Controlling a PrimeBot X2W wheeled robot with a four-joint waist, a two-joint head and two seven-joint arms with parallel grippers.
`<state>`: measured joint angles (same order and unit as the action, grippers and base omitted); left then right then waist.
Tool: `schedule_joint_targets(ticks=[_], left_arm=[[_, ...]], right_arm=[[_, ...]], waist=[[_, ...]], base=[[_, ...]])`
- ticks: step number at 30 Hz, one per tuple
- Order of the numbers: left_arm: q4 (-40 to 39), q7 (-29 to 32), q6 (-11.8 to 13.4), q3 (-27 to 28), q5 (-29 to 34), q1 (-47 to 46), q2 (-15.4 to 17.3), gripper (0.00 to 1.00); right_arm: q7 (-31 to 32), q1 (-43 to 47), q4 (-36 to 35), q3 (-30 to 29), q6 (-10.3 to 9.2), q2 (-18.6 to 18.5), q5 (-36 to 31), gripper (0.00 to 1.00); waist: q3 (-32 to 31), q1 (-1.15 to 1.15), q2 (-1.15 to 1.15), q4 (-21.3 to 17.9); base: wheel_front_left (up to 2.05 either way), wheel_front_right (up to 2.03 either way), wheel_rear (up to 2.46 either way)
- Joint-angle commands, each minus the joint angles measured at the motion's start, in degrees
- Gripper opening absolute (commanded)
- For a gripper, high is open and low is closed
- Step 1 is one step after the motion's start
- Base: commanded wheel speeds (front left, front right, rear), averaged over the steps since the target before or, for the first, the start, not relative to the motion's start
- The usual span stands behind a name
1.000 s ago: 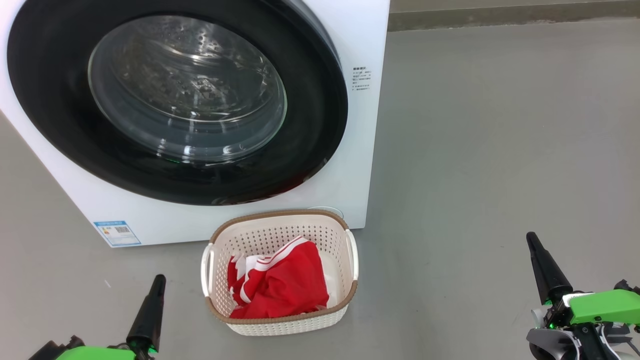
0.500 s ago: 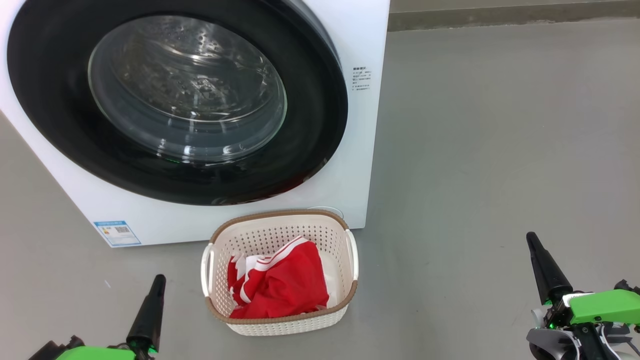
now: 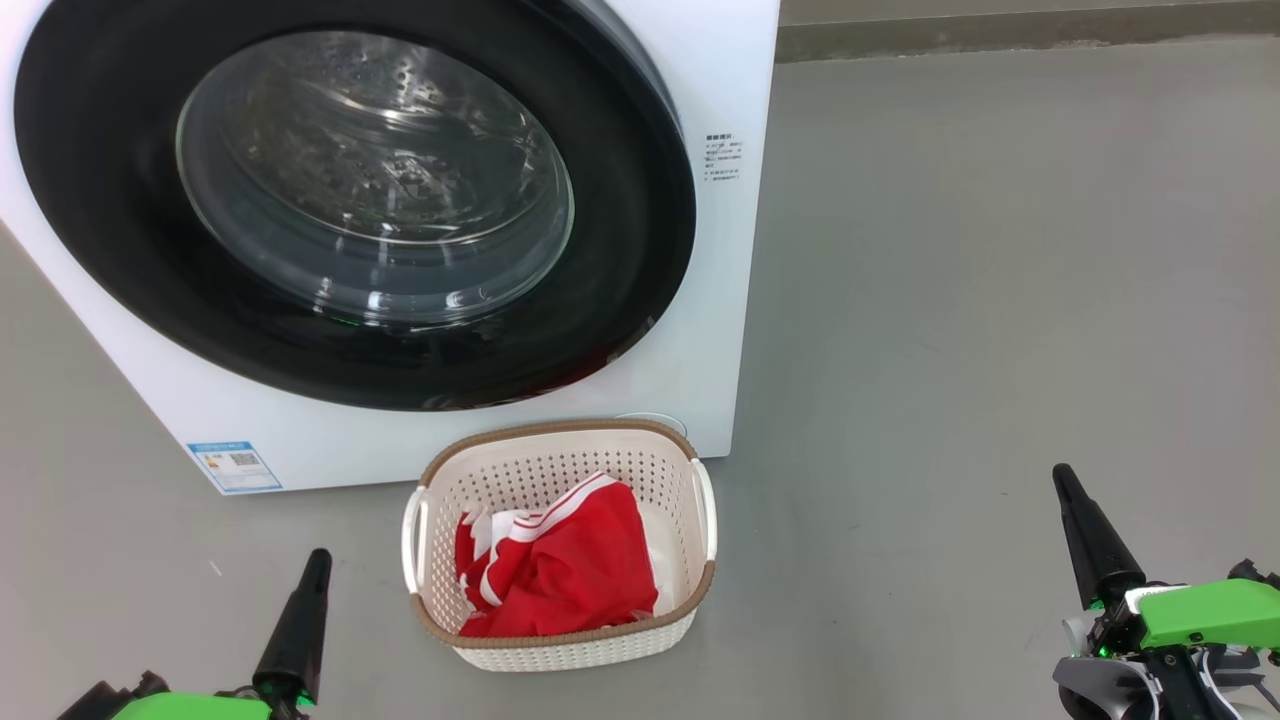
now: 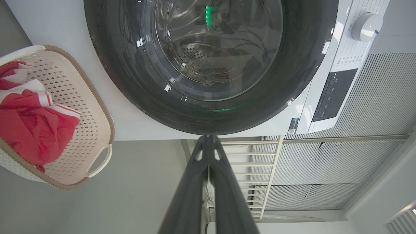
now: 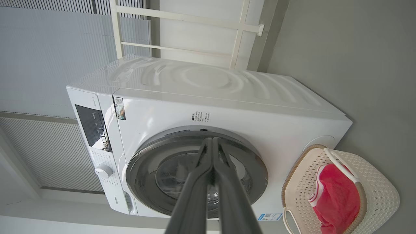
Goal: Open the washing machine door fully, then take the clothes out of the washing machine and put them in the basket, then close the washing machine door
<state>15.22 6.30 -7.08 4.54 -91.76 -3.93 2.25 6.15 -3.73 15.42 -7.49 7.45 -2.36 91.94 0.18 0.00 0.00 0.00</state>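
Washing machine door shut, facing down-frame, top cropped upper left. Clothes crumpled in basket. Left gripper, right gripper pinched closed.

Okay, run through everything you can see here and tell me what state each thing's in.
Washing machine: upright on the floor.
Door: shut.
Clothes: crumpled inside the basket.
Basket: upright on the floor, in front of the machine.
Left hand: shut, empty.
Right hand: shut, empty.
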Motion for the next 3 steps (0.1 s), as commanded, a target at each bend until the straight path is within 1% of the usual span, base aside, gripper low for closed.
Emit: schedule_joint_targets(ticks=[1,3], left_arm=[[-1.2,0.2,-0.4,2.0,-0.4,-2.3,0.6,0.0],[-1.2,0.2,-0.4,2.0,-0.4,-2.3,0.6,0.0]], right_arm=[[0.3,-2.5,-1.4,1.0,0.03,-0.5,0.2,0.0],[0.3,-2.5,-1.4,1.0,0.03,-0.5,0.2,0.0]], waist=[[0.0,0.0,0.0,0.0],[0.0,0.0,0.0,0.0]], base=[[0.0,0.0,0.0],[0.0,0.0,0.0]])
